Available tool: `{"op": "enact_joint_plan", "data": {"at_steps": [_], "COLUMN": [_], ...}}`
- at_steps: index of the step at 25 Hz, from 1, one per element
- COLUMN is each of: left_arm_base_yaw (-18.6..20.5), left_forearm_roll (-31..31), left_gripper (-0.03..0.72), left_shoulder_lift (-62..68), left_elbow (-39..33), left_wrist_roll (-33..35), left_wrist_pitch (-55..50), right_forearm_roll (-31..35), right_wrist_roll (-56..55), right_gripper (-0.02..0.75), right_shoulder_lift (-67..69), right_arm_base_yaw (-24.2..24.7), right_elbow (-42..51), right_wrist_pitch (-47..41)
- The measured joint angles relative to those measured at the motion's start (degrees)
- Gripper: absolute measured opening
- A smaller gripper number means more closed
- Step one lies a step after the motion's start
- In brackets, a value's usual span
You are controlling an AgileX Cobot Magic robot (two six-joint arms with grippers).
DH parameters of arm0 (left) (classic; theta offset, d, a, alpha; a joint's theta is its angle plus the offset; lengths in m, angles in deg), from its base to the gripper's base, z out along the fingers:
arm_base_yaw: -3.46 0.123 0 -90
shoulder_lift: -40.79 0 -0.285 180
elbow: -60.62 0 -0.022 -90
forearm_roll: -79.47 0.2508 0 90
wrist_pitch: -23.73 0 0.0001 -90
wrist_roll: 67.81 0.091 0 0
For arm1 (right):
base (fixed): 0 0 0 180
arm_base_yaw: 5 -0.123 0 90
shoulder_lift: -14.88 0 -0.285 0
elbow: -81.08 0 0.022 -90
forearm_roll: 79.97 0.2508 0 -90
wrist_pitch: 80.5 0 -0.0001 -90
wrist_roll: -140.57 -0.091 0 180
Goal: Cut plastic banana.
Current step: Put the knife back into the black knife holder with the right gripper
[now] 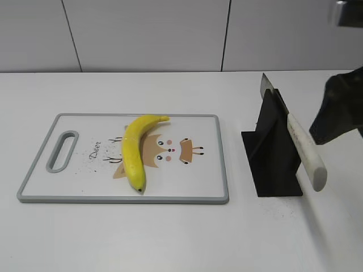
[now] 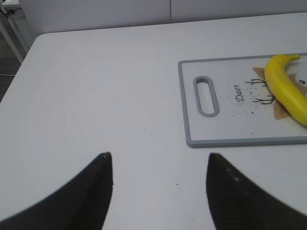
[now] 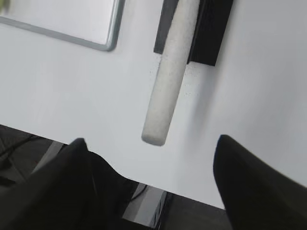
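The yellow plastic banana (image 1: 136, 150) lies on the white cutting board (image 1: 210, 170), dark tip toward the front edge. It also shows at the right edge of the left wrist view (image 2: 288, 86). A knife with a white handle (image 1: 306, 153) leans in a black stand (image 1: 272, 164), handle toward the front. My right gripper (image 1: 336, 113) is open, just right of the handle. In the right wrist view its jaws (image 3: 151, 140) are spread, with the handle's end (image 3: 168, 81) just ahead of them, not gripped. My left gripper (image 2: 158, 154) is open and empty over bare table, left of the board (image 2: 225, 129).
The board has a grey rim, a handle slot (image 1: 61, 150) at its left end and a deer print under the banana. The table's front edge (image 3: 192, 191) runs close under my right gripper. A white wall stands behind the table.
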Motion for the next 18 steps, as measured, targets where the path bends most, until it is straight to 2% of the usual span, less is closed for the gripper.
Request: {"op": "enact_joint_plan", "data": {"at_steps": [4,12,18], "left_arm_base_yaw": [0.0,0.0,0.0], "left_forearm_roll": [0.0,0.0,-0.1], "left_gripper": [0.589,0.589,0.589], "left_shoulder_lift": [0.0,0.0,0.0], "left_elbow": [0.0,0.0,0.0], "left_wrist_roll": [0.0,0.0,0.0], "left_wrist_pitch": [0.0,0.0,0.0], "right_forearm_roll": [0.0,-0.2,-1.6], "right_wrist_roll": [4.2,14.0,15.4], "right_gripper": [0.608,0.594,0.594], "right_shoulder_lift": [-11.2,-33.8,-51.1], "right_arm_base_yaw": [0.0,0.0,0.0], "right_elbow": [4.8,23.8,34.8], "right_wrist_pitch": [4.0,11.1,14.4]}}
